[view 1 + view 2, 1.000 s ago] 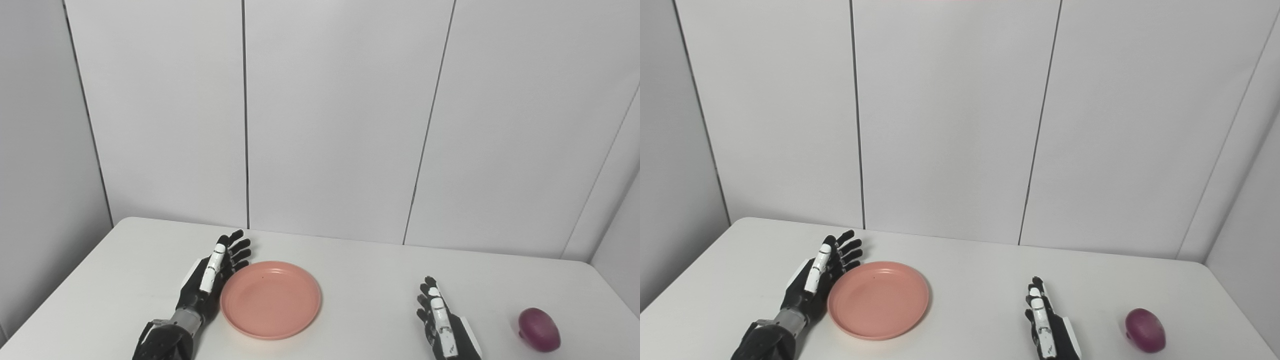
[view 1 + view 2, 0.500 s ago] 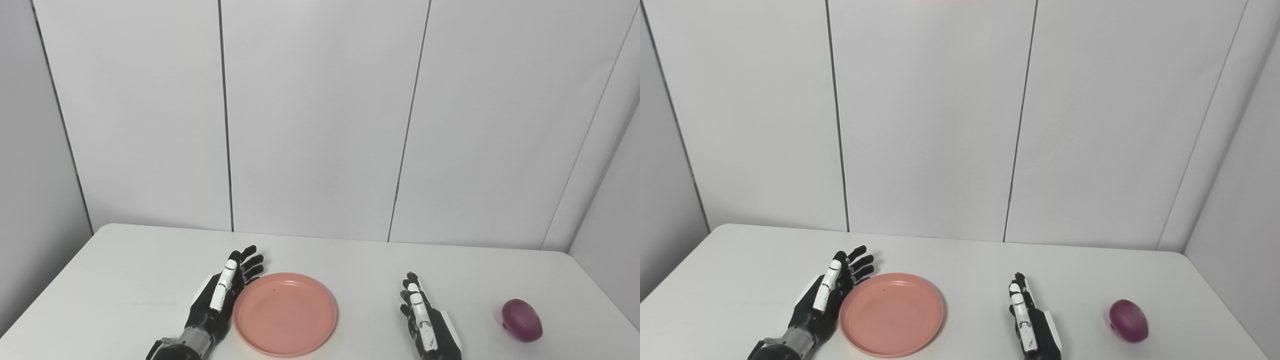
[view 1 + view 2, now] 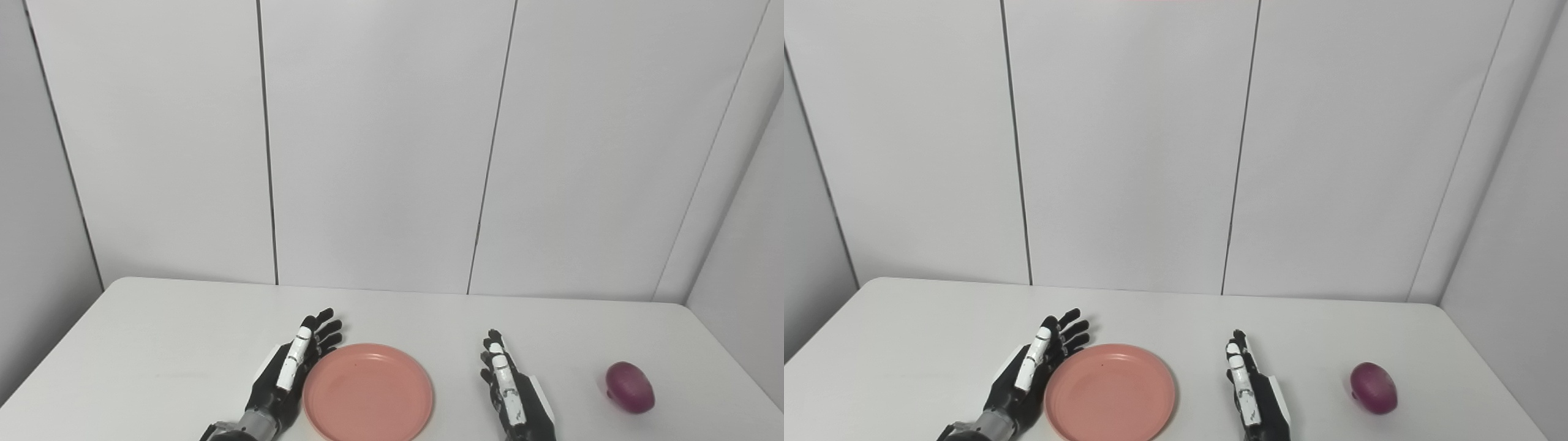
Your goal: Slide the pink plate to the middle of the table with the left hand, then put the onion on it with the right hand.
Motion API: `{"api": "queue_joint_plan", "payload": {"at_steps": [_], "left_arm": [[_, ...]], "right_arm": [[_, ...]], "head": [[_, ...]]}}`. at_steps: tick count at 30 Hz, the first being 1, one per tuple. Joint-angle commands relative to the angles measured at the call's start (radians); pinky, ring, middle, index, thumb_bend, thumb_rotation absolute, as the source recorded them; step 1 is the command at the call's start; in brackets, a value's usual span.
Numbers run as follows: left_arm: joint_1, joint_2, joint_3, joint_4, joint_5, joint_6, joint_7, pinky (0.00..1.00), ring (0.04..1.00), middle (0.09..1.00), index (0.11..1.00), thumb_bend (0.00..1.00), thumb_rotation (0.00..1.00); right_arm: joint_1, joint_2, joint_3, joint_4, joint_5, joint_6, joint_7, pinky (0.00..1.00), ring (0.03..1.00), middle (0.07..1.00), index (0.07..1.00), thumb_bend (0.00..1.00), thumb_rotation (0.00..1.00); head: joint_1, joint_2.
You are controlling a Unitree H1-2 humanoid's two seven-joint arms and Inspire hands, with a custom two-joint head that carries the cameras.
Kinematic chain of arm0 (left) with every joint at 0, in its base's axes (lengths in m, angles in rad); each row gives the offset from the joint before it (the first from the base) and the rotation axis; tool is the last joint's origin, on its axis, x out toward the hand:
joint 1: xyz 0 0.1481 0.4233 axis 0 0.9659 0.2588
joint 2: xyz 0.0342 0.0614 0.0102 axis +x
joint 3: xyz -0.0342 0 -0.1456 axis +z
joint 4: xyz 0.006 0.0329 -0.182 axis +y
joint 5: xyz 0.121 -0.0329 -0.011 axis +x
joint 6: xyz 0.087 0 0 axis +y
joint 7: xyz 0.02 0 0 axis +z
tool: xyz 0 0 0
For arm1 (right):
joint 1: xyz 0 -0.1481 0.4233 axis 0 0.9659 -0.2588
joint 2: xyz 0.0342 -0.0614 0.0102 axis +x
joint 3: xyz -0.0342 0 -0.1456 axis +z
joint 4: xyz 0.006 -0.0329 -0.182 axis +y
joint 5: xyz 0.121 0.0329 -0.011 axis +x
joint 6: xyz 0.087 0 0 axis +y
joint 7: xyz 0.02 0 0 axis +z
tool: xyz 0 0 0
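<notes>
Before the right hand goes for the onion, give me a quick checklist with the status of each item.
1. Pink plate near the table's middle: ok.
2. Plate bare, room for the onion: ok.
3. Left hand clear of the plate: not ok, it lies against the left rim.
4. Right hand open, holding nothing: ok.
5. Nothing between right hand and onion: ok.
6. Onion resting stably: cannot tell.

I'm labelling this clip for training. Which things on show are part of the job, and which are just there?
Part of the job:
pink plate
onion
left hand, open, against the plate's left rim
right hand, open, holding nothing

Just there:
white table
panelled wall
</notes>
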Motion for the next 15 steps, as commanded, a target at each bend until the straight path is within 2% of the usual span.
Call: {"api": "queue_joint_plan", "payload": {"at_steps": [1,8,15], "left_arm": [[-0.012,-0.016,-0.006,-0.015,-0.002,-0.003,0.0,0.94,0.915,0.916,0.91,0.61,1.0],[-0.011,-0.026,-0.012,-0.016,-0.001,-0.008,-0.002,0.96,0.922,0.926,0.917,0.62,1.0],[-0.006,-0.037,-0.014,-0.035,0.0,0.008,0.011,0.96,0.927,0.926,0.917,0.64,1.0]], "right_arm": [[-0.049,0.01,0.001,-0.021,0.003,-0.065,-0.002,1.0,1.0,1.0,1.0,0.58,0.96],[-0.054,0.016,0.016,-0.01,-0.025,-0.087,-0.018,1.0,1.0,1.0,1.0,0.56,1.0],[-0.059,0.027,0.019,-0.006,-0.032,-0.09,-0.029,1.0,1.0,1.0,1.0,0.57,0.99]], "head": [[-0.009,0.0],[-0.046,0.0],[-0.075,0.008]]}}
